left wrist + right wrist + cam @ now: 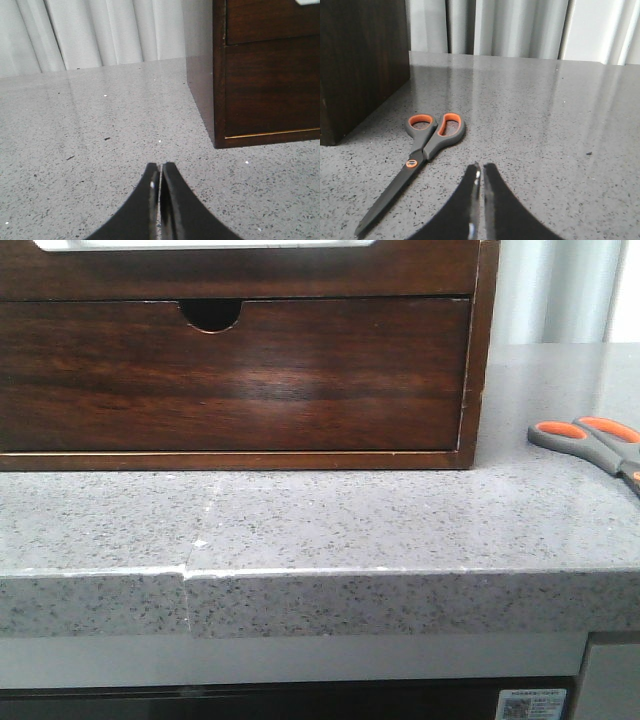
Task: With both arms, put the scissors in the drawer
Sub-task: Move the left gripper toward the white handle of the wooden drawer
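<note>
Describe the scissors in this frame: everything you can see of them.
The scissors lie flat and closed on the speckled grey countertop, to the right of the dark wooden cabinet and not touching it. Grey plastic handles with orange-lined finger loops, an orange pivot, dark blades. The front view shows only the handles at its right edge. No gripper touches them.

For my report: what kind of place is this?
Probably a home-like or office counter: a speckled grey stone countertop, a dark wooden drawer cabinet, scissors, and pale curtains behind.
</note>
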Available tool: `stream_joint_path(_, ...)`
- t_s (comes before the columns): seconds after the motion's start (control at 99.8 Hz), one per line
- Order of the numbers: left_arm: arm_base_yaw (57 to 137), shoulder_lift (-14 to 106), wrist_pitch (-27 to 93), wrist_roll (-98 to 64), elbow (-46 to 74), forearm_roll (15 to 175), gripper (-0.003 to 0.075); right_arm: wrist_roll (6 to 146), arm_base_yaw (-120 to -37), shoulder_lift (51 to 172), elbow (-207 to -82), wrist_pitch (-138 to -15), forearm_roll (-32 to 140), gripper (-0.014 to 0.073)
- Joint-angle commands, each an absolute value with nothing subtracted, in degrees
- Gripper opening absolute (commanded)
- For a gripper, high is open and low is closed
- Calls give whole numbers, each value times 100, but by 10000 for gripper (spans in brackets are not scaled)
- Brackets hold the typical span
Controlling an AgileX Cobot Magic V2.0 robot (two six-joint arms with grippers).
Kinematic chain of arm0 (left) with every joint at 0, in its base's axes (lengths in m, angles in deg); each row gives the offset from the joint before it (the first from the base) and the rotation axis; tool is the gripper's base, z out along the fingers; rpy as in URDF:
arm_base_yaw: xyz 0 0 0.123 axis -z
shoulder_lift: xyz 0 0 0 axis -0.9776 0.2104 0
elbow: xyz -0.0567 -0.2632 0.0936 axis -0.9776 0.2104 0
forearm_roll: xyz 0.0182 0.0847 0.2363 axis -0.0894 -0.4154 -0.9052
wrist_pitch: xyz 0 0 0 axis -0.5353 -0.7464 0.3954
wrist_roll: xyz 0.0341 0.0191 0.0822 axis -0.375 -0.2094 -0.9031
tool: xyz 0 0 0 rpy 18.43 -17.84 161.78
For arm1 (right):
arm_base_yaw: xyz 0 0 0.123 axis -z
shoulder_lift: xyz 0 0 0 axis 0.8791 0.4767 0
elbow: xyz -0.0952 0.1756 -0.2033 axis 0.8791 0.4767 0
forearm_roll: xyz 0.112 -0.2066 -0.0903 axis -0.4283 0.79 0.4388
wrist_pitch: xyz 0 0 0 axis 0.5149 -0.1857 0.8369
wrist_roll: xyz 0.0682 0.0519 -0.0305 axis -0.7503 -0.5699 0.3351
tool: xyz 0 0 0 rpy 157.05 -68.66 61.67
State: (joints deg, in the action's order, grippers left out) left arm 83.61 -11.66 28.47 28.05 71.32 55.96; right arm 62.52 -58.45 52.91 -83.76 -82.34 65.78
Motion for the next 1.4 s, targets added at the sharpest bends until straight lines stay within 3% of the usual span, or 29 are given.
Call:
stream_joint_path(0.0, 8368, -1331, 2368, 2808, 7252, 5593, -22, 6271, -5807, 5165, -8209, -8675, 6587, -41)
stream_joint_path(0.411, 8368, -1320, 2272, 2821, 7190, 6076, -22, 6271, -5807, 5165, -8250, -8703, 5927, -40)
stream_joint_path(0.561, 8368, -1251, 2446, 2821, 6820, 6124, -22, 6271, -5807, 5219, -8630, -8157, 5766, -40)
stream_joint_path(0.912, 8368, -114, 2536, 2821, 5742, 5973, -22, 6271, -5807, 6245, -9918, -7322, 5682, -41)
stream_joint_path(1.233, 8368, 746, 1674, 2821, 5567, 5973, -18, 6271, -5807, 6919, -10340, -7322, 5674, -41)
stream_joint_path(1.303, 8368, 883, 1608, 2821, 5567, 5973, 32, 6271, -5807, 6919, -10340, -7242, 5674, -41)
stream_joint_path(1.393, 8368, 1044, 1405, 2821, 5567, 5973, 190, 6271, -5807, 6919, -10340, -6986, 5674, -41)
